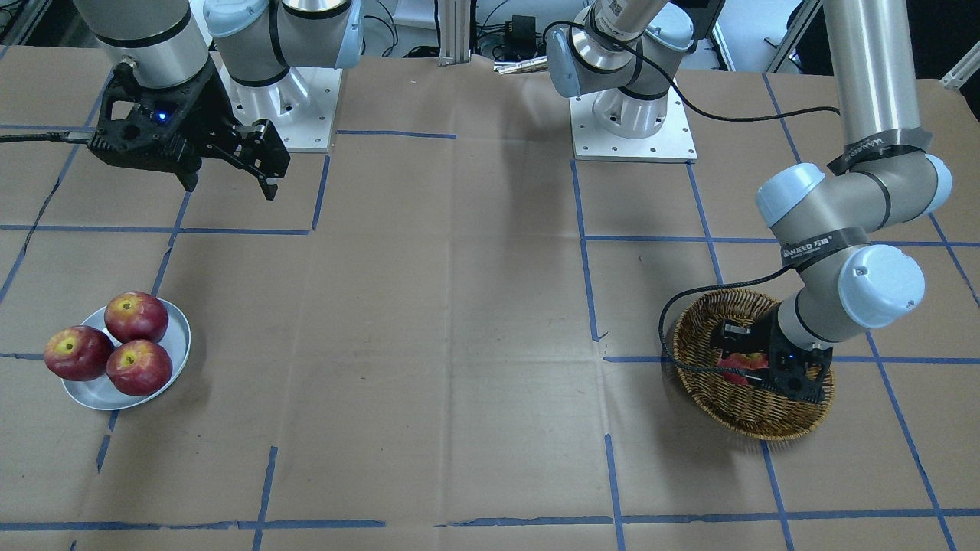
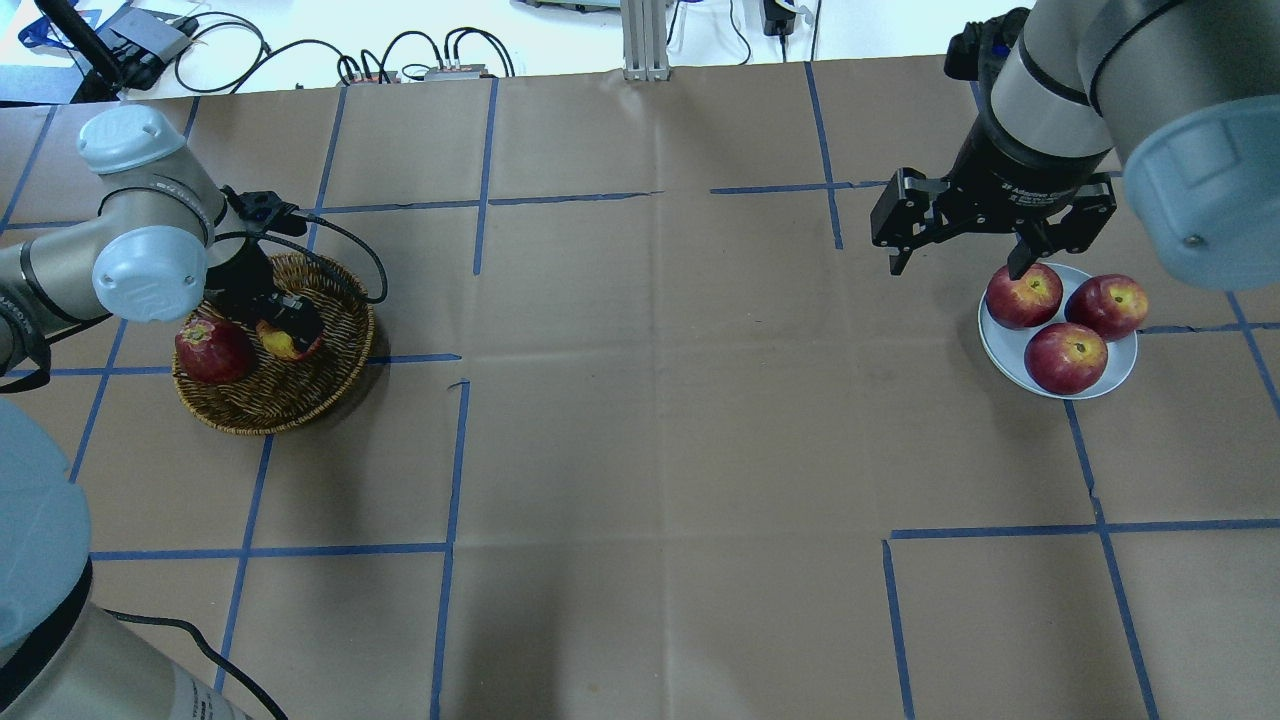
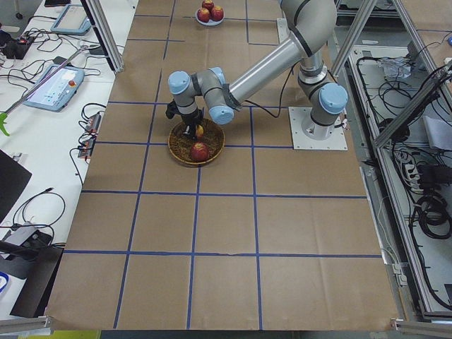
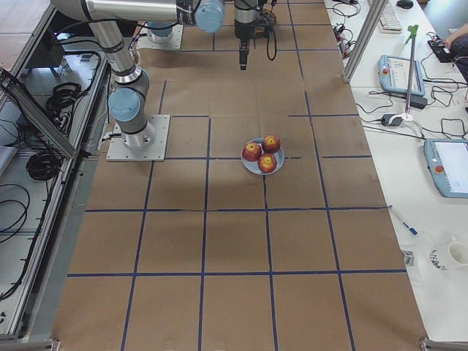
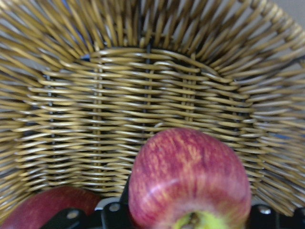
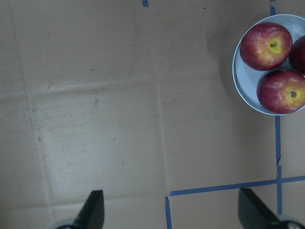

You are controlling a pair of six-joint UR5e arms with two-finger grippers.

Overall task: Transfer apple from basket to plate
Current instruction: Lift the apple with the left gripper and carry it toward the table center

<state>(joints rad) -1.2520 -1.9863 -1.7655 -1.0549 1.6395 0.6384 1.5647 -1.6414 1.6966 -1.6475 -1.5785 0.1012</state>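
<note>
The matte pinkish-red apple [image 5: 188, 186] lies in the wicker basket [image 2: 290, 400] on the robot's left side. My left gripper [image 2: 292, 328] reaches into the basket, its jaws hugging both sides of this apple [image 2: 280, 346]. Its fingertips are hidden behind the fruit. The silvery plate [image 2: 1000, 345] sits on the robot's right and holds three glossy dark-red apples [image 2: 1066, 357]. My right gripper [image 2: 958, 264] hangs open and empty above the table, just beside the plate. The plate [image 6: 245, 81] shows at the top right of the right wrist view.
A darker glossy red apple [image 2: 212, 350] lies in the basket next to the held one. Brown paper with blue tape lines [image 2: 455, 460] covers the table. The arm bases [image 1: 632, 115] stand at the robot's edge.
</note>
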